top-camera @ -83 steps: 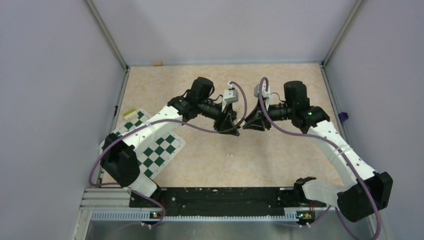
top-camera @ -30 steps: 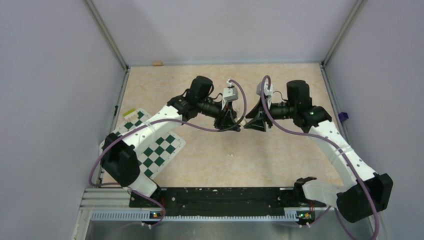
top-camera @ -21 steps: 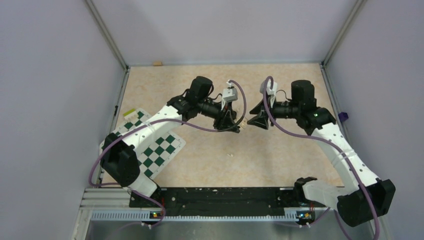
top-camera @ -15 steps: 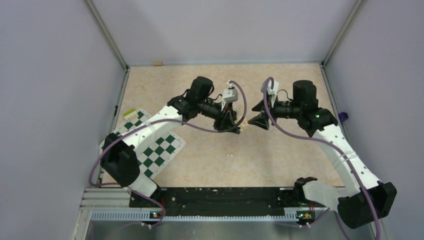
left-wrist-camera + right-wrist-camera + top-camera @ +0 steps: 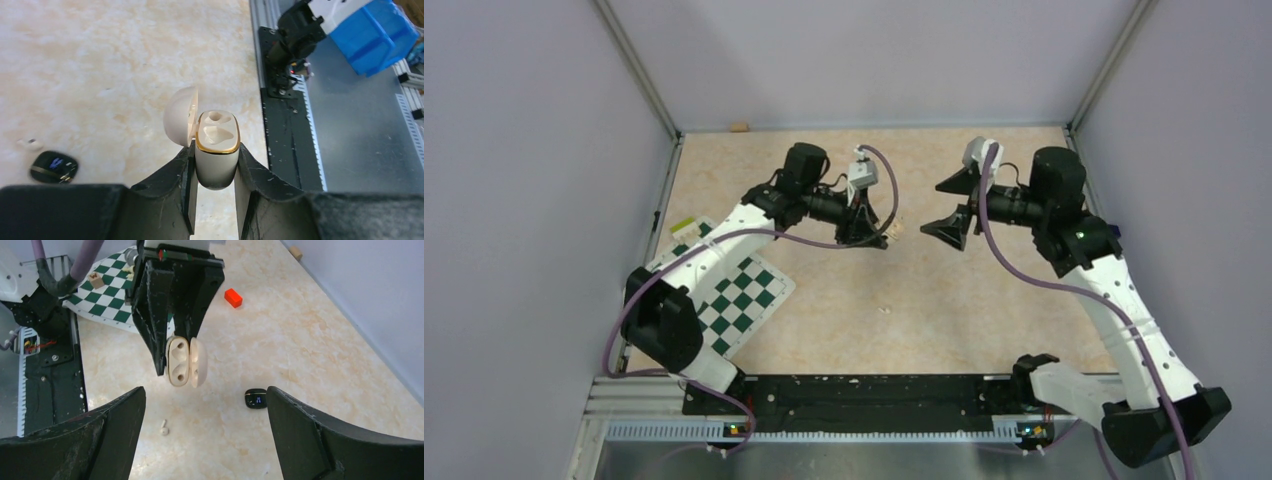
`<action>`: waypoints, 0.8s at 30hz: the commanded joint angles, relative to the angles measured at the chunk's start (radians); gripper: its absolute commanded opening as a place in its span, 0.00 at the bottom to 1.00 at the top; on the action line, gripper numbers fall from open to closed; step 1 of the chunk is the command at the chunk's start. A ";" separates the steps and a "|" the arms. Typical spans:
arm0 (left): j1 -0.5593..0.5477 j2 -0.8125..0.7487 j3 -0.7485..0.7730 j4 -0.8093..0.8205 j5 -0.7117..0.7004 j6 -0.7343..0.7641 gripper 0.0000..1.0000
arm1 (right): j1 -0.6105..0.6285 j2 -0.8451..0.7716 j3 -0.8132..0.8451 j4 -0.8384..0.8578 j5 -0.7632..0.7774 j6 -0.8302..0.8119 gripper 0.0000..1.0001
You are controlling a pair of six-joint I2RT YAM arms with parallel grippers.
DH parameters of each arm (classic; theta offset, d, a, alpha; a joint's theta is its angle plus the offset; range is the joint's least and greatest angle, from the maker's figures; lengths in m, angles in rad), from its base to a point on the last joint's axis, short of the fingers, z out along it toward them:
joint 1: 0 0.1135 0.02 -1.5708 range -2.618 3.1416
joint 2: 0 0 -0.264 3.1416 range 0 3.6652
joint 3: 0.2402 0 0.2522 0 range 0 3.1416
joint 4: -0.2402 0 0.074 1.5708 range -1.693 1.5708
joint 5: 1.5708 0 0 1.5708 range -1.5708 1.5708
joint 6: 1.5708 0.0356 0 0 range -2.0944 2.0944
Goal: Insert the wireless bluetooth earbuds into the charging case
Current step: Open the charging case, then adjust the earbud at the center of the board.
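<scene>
My left gripper (image 5: 216,156) is shut on the charging case (image 5: 216,160), a cream-white box with a gold rim, and holds it above the table. Its lid (image 5: 180,121) hangs open to one side. Both wells of the charging case (image 5: 178,361) seem empty; each shows a hole. A small white earbud (image 5: 164,427) with a stem lies on the marble top, also seen in the top view as the earbud (image 5: 885,310). My right gripper (image 5: 206,401) stands wide open and empty, facing the case from a short way off. In the top view the right gripper (image 5: 947,206) is right of the left gripper (image 5: 887,228).
A glossy black rounded piece (image 5: 256,398) with blue lights lies on the table below the case. A red block (image 5: 233,297) sits further back. The chequered mat (image 5: 736,292) lies at the left. A wooden block (image 5: 740,127) is at the back wall. Purple walls enclose the table.
My right gripper has opened wide and drawn back to the right, away from the case. My left arm has shifted left and back with the case still in its grip.
</scene>
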 commanded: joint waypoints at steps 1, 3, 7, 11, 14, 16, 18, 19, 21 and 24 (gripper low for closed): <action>0.125 -0.089 0.023 0.029 0.012 0.029 0.00 | -0.009 0.069 0.020 0.119 0.071 0.111 0.88; 0.190 -0.123 0.005 0.035 0.018 0.033 0.00 | -0.009 0.110 0.016 0.147 0.101 0.130 0.87; 0.290 -0.175 -0.011 -0.050 0.006 0.112 0.00 | -0.009 0.229 0.026 0.226 0.285 0.193 0.85; 0.317 -0.227 -0.066 -0.088 0.019 0.152 0.00 | -0.009 0.367 0.048 0.283 0.403 0.223 0.79; 0.318 -0.298 -0.175 0.010 0.014 0.113 0.00 | -0.009 0.476 0.077 0.294 0.460 0.259 0.74; 0.323 -0.354 -0.254 0.115 -0.024 0.080 0.00 | -0.009 0.548 0.093 0.292 0.502 0.292 0.71; 0.326 -0.393 -0.300 0.175 -0.060 0.068 0.00 | -0.010 0.625 0.126 0.269 0.551 0.345 0.66; 0.327 -0.399 -0.306 0.183 -0.062 0.064 0.00 | -0.009 0.682 0.149 0.248 0.561 0.368 0.63; 0.327 -0.391 -0.299 0.182 -0.045 0.049 0.00 | -0.009 0.761 0.195 0.213 0.543 0.391 0.59; 0.327 -0.377 -0.314 0.216 -0.026 0.017 0.00 | -0.003 0.850 0.236 0.190 0.532 0.425 0.57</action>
